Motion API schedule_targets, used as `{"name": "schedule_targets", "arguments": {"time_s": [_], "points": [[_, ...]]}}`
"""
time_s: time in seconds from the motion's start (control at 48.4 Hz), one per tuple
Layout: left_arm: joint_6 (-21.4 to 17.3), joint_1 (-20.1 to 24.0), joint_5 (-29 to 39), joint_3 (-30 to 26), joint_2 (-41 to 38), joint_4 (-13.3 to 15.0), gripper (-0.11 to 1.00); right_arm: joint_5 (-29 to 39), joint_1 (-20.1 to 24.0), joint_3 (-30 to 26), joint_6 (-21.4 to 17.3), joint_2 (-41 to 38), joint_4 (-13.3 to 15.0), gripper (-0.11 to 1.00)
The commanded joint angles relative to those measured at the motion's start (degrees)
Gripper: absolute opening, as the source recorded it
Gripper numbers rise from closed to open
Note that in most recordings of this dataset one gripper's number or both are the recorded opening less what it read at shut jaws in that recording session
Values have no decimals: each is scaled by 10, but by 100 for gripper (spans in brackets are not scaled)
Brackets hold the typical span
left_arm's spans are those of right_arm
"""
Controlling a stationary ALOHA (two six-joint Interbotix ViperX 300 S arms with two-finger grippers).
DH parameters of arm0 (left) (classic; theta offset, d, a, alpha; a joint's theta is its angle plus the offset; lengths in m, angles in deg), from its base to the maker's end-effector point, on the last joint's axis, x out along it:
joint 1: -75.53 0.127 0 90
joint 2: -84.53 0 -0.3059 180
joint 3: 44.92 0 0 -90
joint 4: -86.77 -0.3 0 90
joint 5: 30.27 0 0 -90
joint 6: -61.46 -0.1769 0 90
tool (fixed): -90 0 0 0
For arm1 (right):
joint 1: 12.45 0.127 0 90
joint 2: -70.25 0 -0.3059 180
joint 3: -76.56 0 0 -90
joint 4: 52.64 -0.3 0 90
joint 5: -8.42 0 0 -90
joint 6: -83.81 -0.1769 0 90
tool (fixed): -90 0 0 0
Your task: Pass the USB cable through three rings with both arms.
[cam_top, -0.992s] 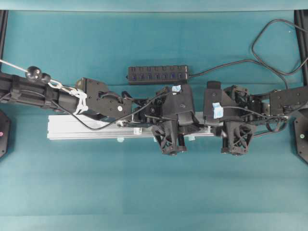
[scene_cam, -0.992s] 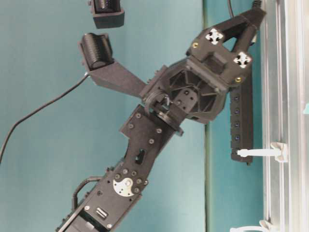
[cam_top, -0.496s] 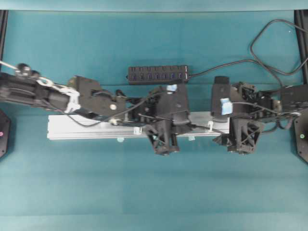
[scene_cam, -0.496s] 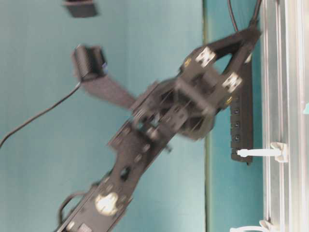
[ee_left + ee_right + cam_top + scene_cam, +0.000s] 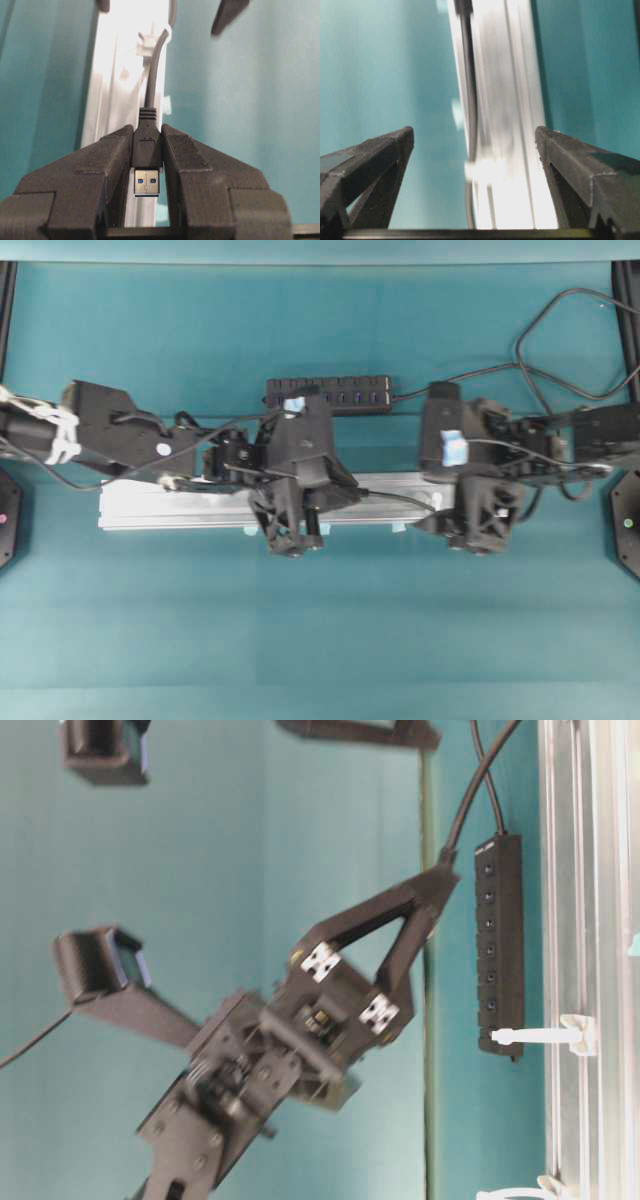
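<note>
The left end effector (image 5: 147,165) is gripping the cable's plug (image 5: 147,172) (metal tip showing); the right end effector (image 5: 472,165) is gaping above the rail (image 5: 510,125).

My gripper (image 5: 425,915) reaches from lower left toward upper centre, its fingers meeting at the tip. A black USB hub (image 5: 499,942) lies right of it, beside the silver rail (image 5: 590,920) carrying a whitish ring (image 5: 575,1034).

Below me a teal mat (image 5: 320,640) covers the whole table. Near the upper middle of the overhead frame I see a black multi-port USB hub (image 5: 328,393) lying flat, just above the rail. Its black lead (image 5: 540,335) runs right and loops in the upper right corner.
</note>
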Motion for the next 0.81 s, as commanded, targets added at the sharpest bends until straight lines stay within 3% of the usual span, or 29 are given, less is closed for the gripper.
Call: {"name": "schedule_targets", "arguments": {"time_s": [0.0, 0.538, 0.641, 0.786], "points": [[1, -3, -3, -1, 20, -1, 22, -14, 3, -26, -3, -12, 0, 68], [-1, 1, -3, -1, 20, -1, 22, -47, 12, -72, 0, -75, 9, 63], [-1, 1, -3, -1, 20, -1, 22, -57, 12, -72, 0, -76, 11, 50], [0, 1, -3, -1, 20, -1, 22, -64, 12, -71, 0, -76, 11, 21]]}}
